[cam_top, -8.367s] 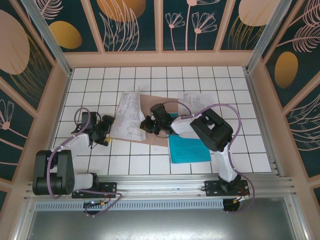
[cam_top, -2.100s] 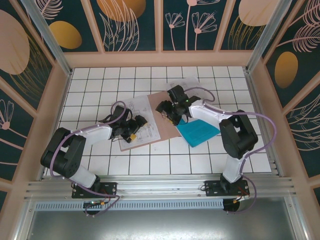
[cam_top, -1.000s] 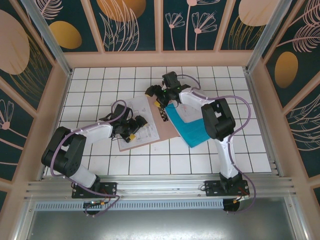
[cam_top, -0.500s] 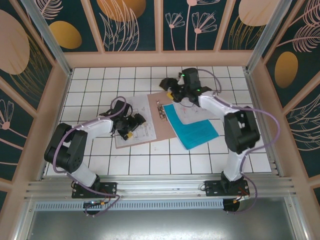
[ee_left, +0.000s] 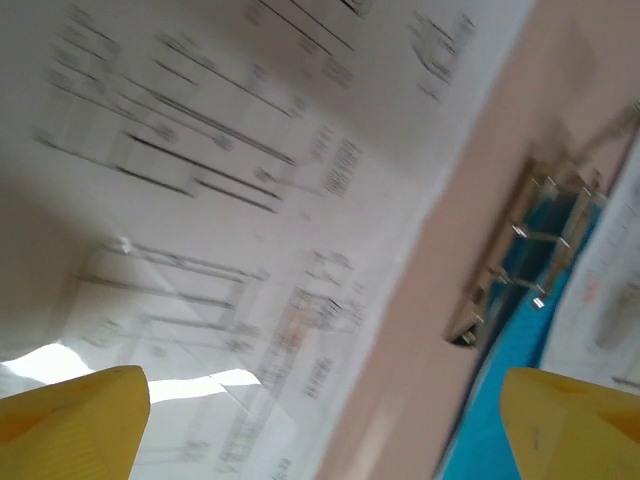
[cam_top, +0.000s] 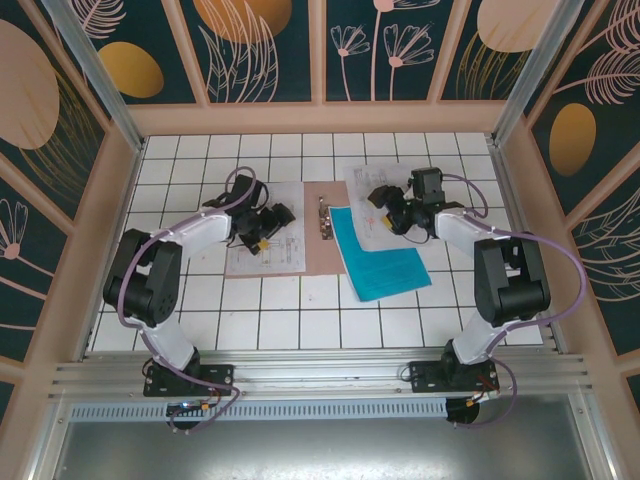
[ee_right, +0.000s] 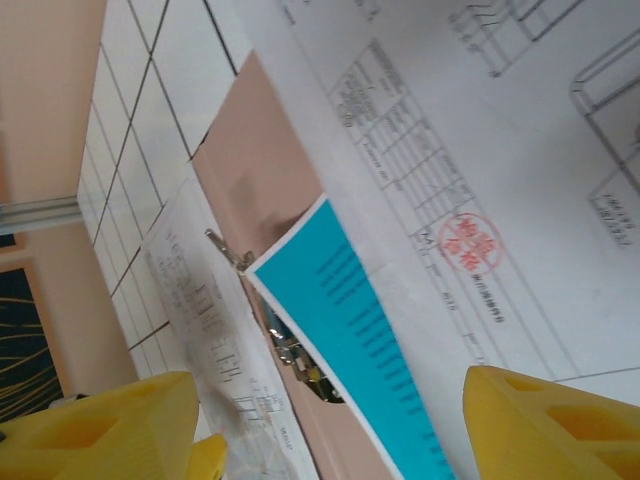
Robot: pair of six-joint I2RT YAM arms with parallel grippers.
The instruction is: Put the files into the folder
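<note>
The pinkish-brown folder [cam_top: 318, 252] lies flat on the tiled table with a metal clip [cam_top: 322, 214] near its middle. A white printed sheet [cam_top: 262, 250] covers its left side. The teal-blue sheet [cam_top: 385, 258] and another white sheet [cam_top: 392, 215] with a red stamp [ee_right: 468, 243] overlap on the right. My left gripper [cam_top: 267, 230] hovers open over the left sheet [ee_left: 200, 200], the folder [ee_left: 450, 270] beside it. My right gripper [cam_top: 381, 207] is open above the teal sheet [ee_right: 360, 320] and the stamped sheet [ee_right: 480, 150], nothing between its fingers.
The white tiled table [cam_top: 300, 320] is fenced by a low wooden rim [cam_top: 320, 118] at the back and on both sides. An aluminium rail [cam_top: 320, 375] runs along the near edge, carrying both arm bases.
The right gripper has swung from the folder's far edge to the right, over the stamped sheet. The folder and left sheet have turned to lie nearly square. The left gripper has shifted slightly farther back.
</note>
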